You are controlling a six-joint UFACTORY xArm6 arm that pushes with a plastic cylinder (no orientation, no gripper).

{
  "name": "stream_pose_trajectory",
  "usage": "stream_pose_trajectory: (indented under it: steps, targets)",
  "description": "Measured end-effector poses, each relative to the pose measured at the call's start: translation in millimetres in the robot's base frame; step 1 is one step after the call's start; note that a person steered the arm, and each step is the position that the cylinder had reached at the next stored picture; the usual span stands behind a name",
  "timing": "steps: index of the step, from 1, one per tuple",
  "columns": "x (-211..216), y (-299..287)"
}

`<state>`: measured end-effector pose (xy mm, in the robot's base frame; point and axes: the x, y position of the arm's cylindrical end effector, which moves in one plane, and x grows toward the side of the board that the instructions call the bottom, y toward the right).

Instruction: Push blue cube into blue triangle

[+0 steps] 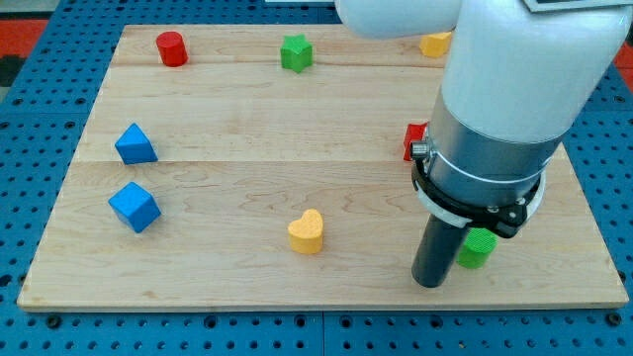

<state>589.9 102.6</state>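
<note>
A blue cube (135,207) lies near the board's left edge, toward the view's bottom. A blue triangle (135,144) lies just above it, with a small gap between them. My tip (429,283) rests on the board at the view's lower right, far to the right of both blue blocks. It stands right next to a green block (479,248), which the rod partly hides.
A yellow heart (307,231) lies at the bottom middle. A red cylinder (172,48) and a green star (296,53) lie along the top. A yellow block (435,44) at the top right and a red block (413,141) at the right are partly hidden by the arm.
</note>
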Motion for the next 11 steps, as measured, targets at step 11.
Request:
stream_pose_trajectory:
  steps: [11]
  targets:
    - [-61.9,-296.6]
